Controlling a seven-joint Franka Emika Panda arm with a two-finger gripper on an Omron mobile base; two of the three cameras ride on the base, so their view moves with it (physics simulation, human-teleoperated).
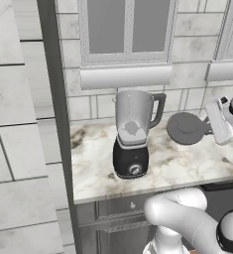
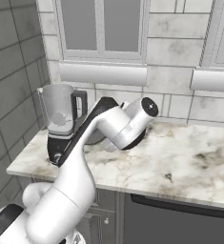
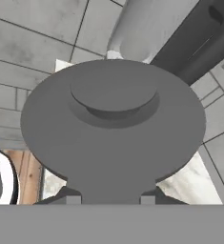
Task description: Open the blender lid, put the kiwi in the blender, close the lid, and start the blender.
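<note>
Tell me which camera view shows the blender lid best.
The hand view: the blender lid looms close, its raised centre cap plain. The left base view shows it small, a dark disc right of the blender. In the right base view the arm hides most of it.

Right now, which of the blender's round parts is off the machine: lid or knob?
The lid: a dark disc right of the blender, off its open jar. The silver knob sits on the base.
</note>
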